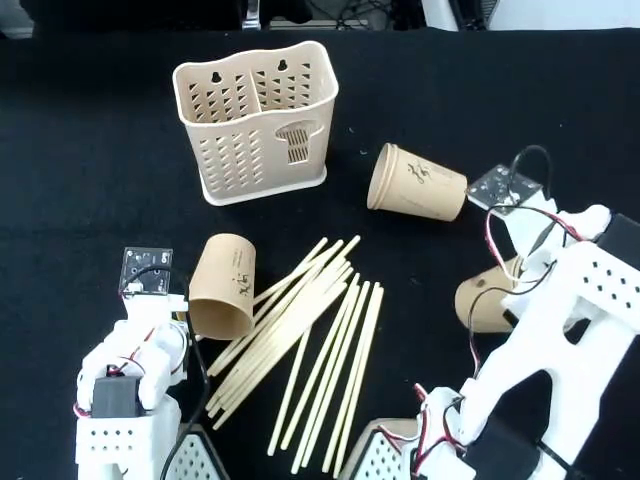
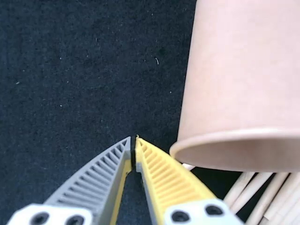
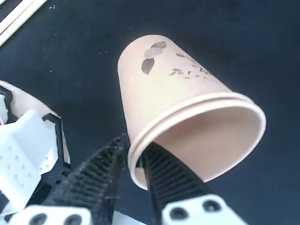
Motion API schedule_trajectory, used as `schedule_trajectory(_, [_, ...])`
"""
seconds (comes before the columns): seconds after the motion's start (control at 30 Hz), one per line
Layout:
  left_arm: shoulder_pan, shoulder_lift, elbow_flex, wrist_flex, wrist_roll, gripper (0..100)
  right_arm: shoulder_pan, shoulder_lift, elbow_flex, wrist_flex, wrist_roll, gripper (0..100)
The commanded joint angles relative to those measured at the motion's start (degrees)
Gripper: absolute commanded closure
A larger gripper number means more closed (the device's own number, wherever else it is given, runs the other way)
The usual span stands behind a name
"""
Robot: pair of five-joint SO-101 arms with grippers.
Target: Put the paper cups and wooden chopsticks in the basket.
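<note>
Left claw [image 2: 134, 152]: jaws pinched fully together, nothing in them. You have it low over the bare black table [image 2: 70, 70], just beside the left cup [image 2: 239, 93]. That cup lies on its side with its rim on the claw's end. I can't see any contact between the two.

Chopsticks [image 1: 310, 350]: a loose fan lying flat on the table between your two arms. Some of them pass close by the left cup's rim, so the cup and sticks crowd each other there.

Right claw [image 3: 135, 145]: closed down on the rim of the held cup [image 3: 187, 117], one finger inside the mouth and one outside, pinching the wall. The cup is tilted, mouth toward the wrist camera. From above it is half hidden under the right arm [image 1: 560, 320] and its wires [image 1: 500, 255].

Third cup [image 1: 415, 183]: on its side beyond the right arm, mouth facing the basket side. Its base is just by the small board [image 1: 503, 187] on that arm. It lies between the right arm and the basket, apart from both.

Basket [image 1: 255, 120]: upright at far centre with two compartments, well apart from both claws. Bare table separates it from the left cup.
</note>
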Motion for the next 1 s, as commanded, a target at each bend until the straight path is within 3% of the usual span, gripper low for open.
schedule_trajectory(0.0, [0.40,-0.44,0.84,0.88,0.44,97,0.97,0.13,1.36,0.26,0.79,98.6])
schedule_trajectory(0.4, [0.40,-0.44,0.84,0.88,0.44,97,-3.69,-0.31,13.23,-9.41,-2.37,97.1])
schedule_trajectory(0.63, [0.40,-0.44,0.84,0.88,0.44,97,-5.36,-0.66,13.05,-9.85,-4.75,77.6])
schedule_trajectory(0.77, [0.40,-0.44,0.84,0.88,0.44,97,-7.03,-3.30,13.05,-10.02,-5.89,82.5])
schedule_trajectory(0.87, [0.40,-0.44,0.84,0.88,0.44,97,-7.74,-6.02,13.14,-12.22,-9.76,97.6])
schedule_trajectory(0.97, [0.40,-0.44,0.84,0.88,0.44,97,-7.47,-8.22,13.14,-13.27,-10.55,98.6])
